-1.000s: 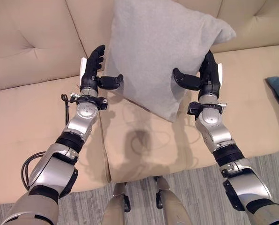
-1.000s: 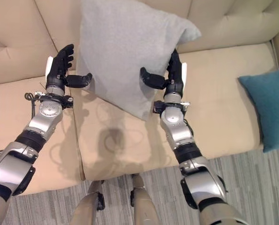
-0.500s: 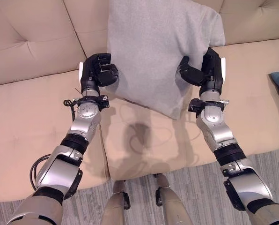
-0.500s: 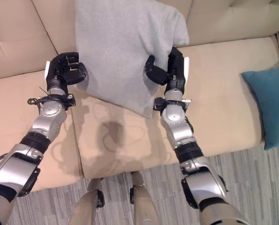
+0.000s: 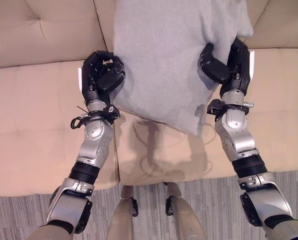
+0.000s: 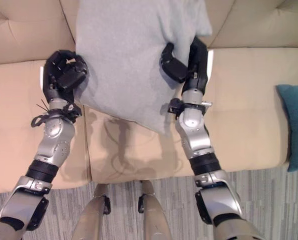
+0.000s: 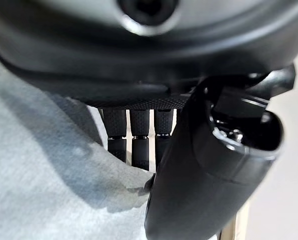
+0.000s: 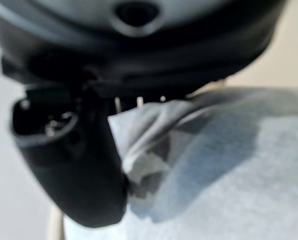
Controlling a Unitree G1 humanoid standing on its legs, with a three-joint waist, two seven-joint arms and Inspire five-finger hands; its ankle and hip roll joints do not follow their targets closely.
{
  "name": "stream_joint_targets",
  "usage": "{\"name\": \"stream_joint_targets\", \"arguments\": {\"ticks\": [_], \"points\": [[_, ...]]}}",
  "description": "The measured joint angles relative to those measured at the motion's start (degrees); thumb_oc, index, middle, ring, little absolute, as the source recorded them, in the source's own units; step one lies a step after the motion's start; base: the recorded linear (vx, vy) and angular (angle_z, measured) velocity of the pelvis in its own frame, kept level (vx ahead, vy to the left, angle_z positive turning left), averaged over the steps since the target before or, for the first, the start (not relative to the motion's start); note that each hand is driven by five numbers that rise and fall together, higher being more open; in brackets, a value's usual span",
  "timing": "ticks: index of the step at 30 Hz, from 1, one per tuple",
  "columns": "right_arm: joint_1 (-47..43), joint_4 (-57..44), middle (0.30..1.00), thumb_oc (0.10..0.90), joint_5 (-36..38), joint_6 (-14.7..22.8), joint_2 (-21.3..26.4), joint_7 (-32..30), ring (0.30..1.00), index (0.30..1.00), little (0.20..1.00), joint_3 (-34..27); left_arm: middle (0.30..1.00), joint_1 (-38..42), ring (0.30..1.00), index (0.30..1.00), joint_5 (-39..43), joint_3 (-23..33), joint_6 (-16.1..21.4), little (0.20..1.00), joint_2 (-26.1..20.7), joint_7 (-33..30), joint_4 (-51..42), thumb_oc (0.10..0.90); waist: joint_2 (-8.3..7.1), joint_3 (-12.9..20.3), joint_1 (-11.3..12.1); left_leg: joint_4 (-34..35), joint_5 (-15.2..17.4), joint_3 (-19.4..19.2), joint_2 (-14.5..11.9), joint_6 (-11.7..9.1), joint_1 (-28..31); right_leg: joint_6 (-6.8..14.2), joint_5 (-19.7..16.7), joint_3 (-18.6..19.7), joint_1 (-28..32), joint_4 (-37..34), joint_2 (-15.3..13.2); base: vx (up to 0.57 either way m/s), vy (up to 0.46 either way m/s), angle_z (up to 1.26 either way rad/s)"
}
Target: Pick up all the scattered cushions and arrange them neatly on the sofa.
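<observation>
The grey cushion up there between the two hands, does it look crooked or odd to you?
Yes. The grey fabric cushion hangs tilted, one corner pointing down over the beige sofa seat. The left hand and right hand pinch its side edges, bunching the cloth. A teal cushion lies apart at the sofa's right end.

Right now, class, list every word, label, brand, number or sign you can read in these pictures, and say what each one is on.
None: no readable text shows on anything.
Grey cushion: plain fabric, no tag or print.
Sofa: plain beige, no label.
Teal cushion: plain.
Left robot hand and right robot hand, both gripping the grey cushion: no legible marking.
</observation>
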State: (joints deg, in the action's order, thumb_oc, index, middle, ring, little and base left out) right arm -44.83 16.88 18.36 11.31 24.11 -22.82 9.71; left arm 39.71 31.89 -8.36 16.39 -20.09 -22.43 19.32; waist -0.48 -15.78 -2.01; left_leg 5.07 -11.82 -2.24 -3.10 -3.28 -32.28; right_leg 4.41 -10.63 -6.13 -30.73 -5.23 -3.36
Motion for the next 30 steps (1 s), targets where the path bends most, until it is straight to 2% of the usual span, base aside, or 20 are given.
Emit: {"name": "stream_joint_targets", "arguments": {"ticks": [5, 11, 13, 17, 22, 27, 28, 30], "points": [[-1.9, -2.1, 0.300, 0.400, -4.5, 0.7, 0.0, 0.6, 0.300, 0.300, 0.300, 0.3, 0.300, 0.0, 0.300, 0.300, -3.5, 1.7, 1.4, 0.300, 0.0, -2.7, -0.3, 0.400, -0.12, -0.1, 1.7, 0.0, -0.4, 2.0, 0.0, -0.2, -1.0, 0.1, 0.1, -1.6, -0.1, 0.0, 0.1, 0.00, -0.026, 0.15], [-6.0, -2.1, 0.300, 0.400, -11.5, 0.9, -0.1, -0.2, 0.300, 0.300, 0.300, 1.8, 0.300, -0.1, 0.300, 0.300, -5.3, 1.9, 2.4, 0.300, 0.6, -7.8, -0.2, 0.400, -1.15, -0.7, 3.6, 0.0, -0.6, 3.7, 0.1, -0.4, -2.4, 0.4, 0.5, -2.7, -0.6, 0.0, 0.1, 0.00, -0.020, 0.13], [-8.0, -1.6, 0.300, 0.400, -15.2, 0.9, 0.0, -2.3, 0.300, 0.300, 0.300, 3.5, 0.300, 0.2, 0.300, 0.300, -6.0, 1.7, 2.8, 0.300, 0.4, -9.8, 0.7, 0.400, -2.02, -1.2, 4.3, 0.0, -0.7, 4.3, 0.1, -0.4, -2.8, 0.4, 0.5, -3.1, -0.7, 0.0, 0.1, 0.00, -0.018, 0.13], [-14.0, 5.0, 0.300, 0.400, -19.4, 0.7, 0.8, -5.2, 0.300, 0.300, 0.300, 6.7, 0.300, 6.6, 0.300, 0.300, -7.3, -3.2, 3.0, 0.300, -2.8, -12.1, 10.7, 0.400, -2.21, -1.3, 4.3, 0.0, -0.9, 5.8, 0.2, -0.7, -3.6, 0.5, 0.4, -3.3, -0.8, 0.0, 0.1, 0.01, -0.010, 0.14], [-17.3, 8.5, 0.300, 0.400, -20.6, 0.3, 2.5, -8.9, 0.300, 0.300, 0.300, 7.3, 0.300, 12.0, 0.300, 0.300, -7.7, -8.1, 3.0, 0.300, -6.5, -12.0, 13.6, 0.400, -2.25, -1.3, 4.5, 0.0, -0.9, 6.1, 0.3, -0.7, -4.5, 0.5, 0.4, -3.2, -1.5, 0.0, 0.0, 0.01, -0.005, 0.03], [-17.0, 8.0, 0.300, 0.400, -21.9, -0.1, 2.4, -10.1, 0.300, 0.300, 0.300, 6.6, 0.300, 12.4, 0.300, 0.300, -9.2, -8.5, 3.0, 0.300, -6.1, -12.2, 13.1, 0.400, -2.28, -1.3, 4.1, 0.0, -0.9, 6.0, 0.2, -0.7, -4.6, 0.5, 0.4, -3.2, -1.8, 0.0, 0.0, 0.00, 0.008, 0.00], [-16.3, 5.9, 0.300, 0.400, -22.1, -0.2, 2.3, -10.4, 0.300, 0.300, 0.300, 5.2, 0.300, 12.1, 0.300, 0.300, -9.5, -8.2, 2.6, 0.300, -5.4, -13.2, 10.4, 0.400, -2.40, -1.4, 4.2, 0.0, -0.9, 6.0, 0.2, -0.7, -4.9, 0.5, 0.4, -3.1, -2.0, 0.0, 0.0, 0.03, 0.041, 0.00], [-16.3, -0.6, 0.300, 0.400, -23.2, -0.2, 2.3, -11.9, 0.300, 0.300, 0.300, 0.6, 0.300, 12.0, 0.300, 0.300, -11.1, -5.5, 2.5, 0.300, -5.0, -15.1, 0.5, 0.400, -2.76, -4.4, 4.3, 0.0, -1.0, 6.0, 0.3, -0.5, -4.9, 0.5, 0.4, -3.1, -2.0, 0.0, -0.1, 0.00, 0.000, 0.00]]}}
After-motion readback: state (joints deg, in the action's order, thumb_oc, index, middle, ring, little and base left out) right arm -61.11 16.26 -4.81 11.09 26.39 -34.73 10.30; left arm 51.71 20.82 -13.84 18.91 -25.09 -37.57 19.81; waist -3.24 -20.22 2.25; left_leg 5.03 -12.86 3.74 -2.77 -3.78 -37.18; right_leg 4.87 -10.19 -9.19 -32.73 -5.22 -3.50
